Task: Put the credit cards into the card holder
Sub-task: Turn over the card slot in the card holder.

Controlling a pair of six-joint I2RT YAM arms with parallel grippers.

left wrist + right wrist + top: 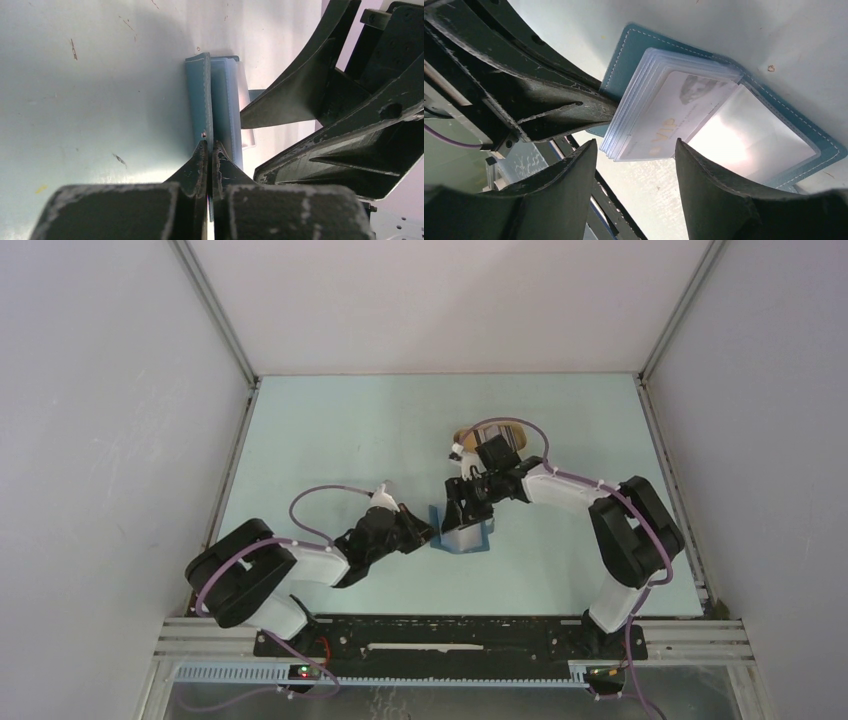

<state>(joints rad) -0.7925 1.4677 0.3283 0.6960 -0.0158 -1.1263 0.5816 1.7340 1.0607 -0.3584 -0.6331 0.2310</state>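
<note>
A: How are the grippers set?
B: The left gripper (209,150) is pinched shut on the edge of the card holder (200,95). The right gripper (634,147) is held spread just over the clear sleeves (744,135).
A: Where is the card?
B: A whitish credit card (669,115) is seen among those sleeves. The holder is held partly open mid-table (350,430).

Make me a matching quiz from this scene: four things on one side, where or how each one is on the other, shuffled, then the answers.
Things:
1 left hand
2 right hand
3 white card
4 tan tray

States:
A far end of the table, behind the right arm
B open, over the clear sleeves
C shut on the card holder cover
D lying on those sleeves

Pairs: 1-C; 2-B; 3-D; 4-A
</note>
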